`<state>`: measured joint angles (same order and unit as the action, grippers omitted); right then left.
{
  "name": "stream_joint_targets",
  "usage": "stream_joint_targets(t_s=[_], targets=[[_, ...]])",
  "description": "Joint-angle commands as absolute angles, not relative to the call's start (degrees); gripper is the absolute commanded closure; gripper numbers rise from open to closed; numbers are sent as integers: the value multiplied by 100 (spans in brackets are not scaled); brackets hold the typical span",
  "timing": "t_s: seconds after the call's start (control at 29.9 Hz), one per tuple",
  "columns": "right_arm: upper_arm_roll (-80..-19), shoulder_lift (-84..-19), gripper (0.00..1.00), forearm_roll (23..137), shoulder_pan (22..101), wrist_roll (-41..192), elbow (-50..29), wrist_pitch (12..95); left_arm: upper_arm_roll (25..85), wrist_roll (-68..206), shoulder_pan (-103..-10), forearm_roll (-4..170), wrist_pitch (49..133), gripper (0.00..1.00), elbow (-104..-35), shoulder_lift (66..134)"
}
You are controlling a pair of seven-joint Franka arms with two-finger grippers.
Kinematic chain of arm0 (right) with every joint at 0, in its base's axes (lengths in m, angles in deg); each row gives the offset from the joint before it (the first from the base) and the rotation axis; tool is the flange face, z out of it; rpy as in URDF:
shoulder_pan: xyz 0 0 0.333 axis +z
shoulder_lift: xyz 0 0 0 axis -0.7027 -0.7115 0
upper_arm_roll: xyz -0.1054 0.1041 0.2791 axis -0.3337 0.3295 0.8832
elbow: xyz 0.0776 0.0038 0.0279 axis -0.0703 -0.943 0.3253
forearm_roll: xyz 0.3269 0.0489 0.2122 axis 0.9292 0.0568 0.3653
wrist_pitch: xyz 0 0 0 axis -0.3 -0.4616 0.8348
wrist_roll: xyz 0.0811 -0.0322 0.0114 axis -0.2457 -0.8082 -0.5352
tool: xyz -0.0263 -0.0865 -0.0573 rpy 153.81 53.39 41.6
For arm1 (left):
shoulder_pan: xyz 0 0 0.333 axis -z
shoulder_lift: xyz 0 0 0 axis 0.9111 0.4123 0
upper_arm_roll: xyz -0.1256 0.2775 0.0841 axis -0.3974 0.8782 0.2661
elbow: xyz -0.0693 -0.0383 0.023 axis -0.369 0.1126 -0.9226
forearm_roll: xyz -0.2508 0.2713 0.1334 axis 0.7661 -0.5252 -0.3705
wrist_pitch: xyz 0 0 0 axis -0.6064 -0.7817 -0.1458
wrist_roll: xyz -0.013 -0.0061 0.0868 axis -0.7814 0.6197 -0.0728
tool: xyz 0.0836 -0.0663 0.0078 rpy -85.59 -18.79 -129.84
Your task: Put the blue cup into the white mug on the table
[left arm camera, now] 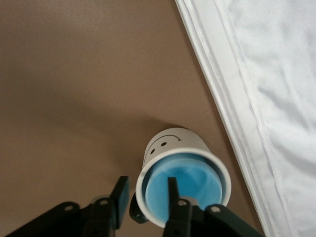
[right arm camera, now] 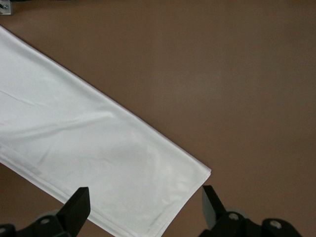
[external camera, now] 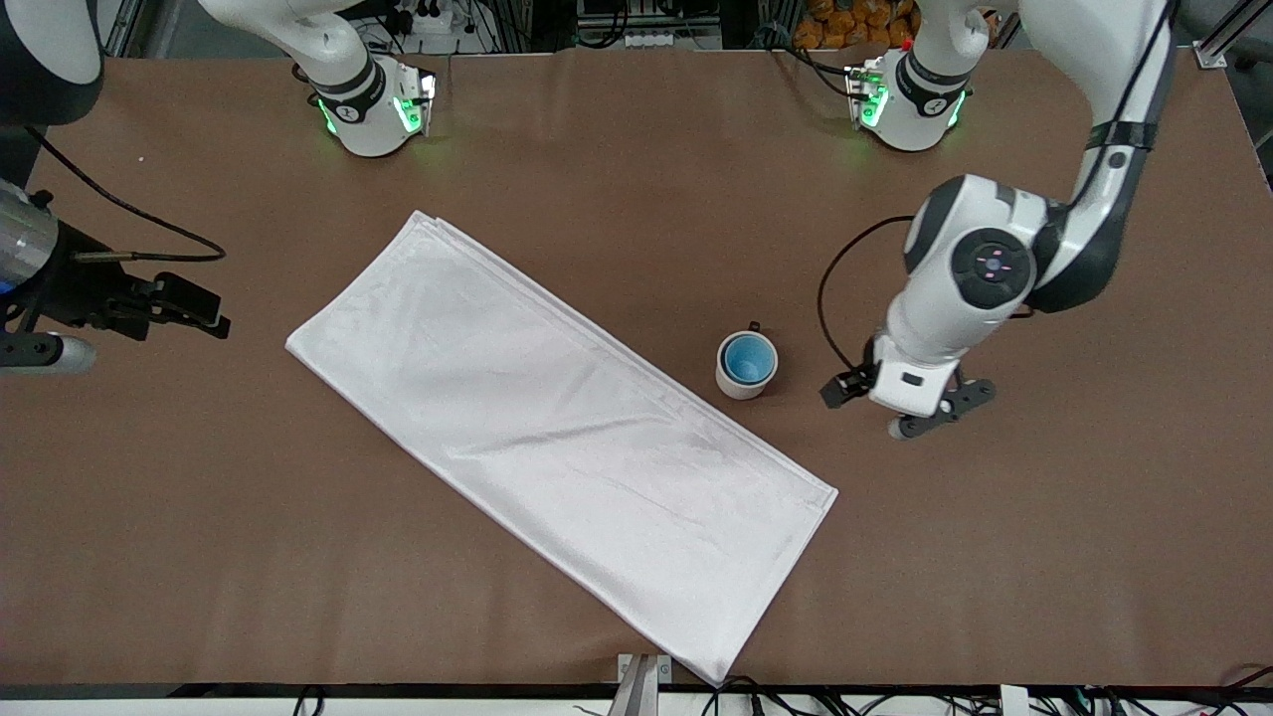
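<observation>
The blue cup [external camera: 748, 359] sits inside the white mug [external camera: 738, 383], which stands upright on the table [external camera: 636, 179] beside the cloth's long edge. In the left wrist view the blue cup [left arm camera: 185, 185] fills the white mug [left arm camera: 170, 143], whose wall bears a smiley face and whose dark handle points toward the arm bases. My left gripper [external camera: 920, 413] hangs beside the mug toward the left arm's end, open and holding nothing; the left gripper [left arm camera: 146, 190] shows one finger across the cup's mouth. My right gripper [external camera: 199, 308] waits open at the right arm's end; the right gripper [right arm camera: 144, 201] is over a cloth corner.
A large white folded cloth [external camera: 557, 438] lies slantwise across the middle of the table, reaching the edge nearest the front camera. The cloth [left arm camera: 266, 98] runs close beside the mug. The arm bases [external camera: 378, 99] stand along the table's edge farthest from the front camera.
</observation>
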<state>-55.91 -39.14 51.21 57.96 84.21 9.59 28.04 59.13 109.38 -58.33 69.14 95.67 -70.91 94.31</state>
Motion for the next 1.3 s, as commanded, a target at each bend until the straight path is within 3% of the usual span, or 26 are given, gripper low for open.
stream_joint_targets(t_s=[0.0,0.2,0.77,0.97,1.27], targets=[[-5078,-3790,0,5164,5238,8345,954,2722,5866,10082,-6292,6791,9376,0,-6991,9364],[-4586,-3755,0,4804,4843,8029,981,2714,5866,9598,-6591,6782,9236,0,-6982,9320],[-4453,-3711,0,4487,4798,7615,972,2705,5900,7868,-7180,6826,8639,0,-6982,8881],[-4445,-3693,0,4478,4789,7615,972,2635,6980,6549,-6531,6966,8006,0,-7008,8398],[-4445,-3675,0,4478,4842,7615,972,2467,7105,6538,-6433,7168,7346,0,-7526,7195]])
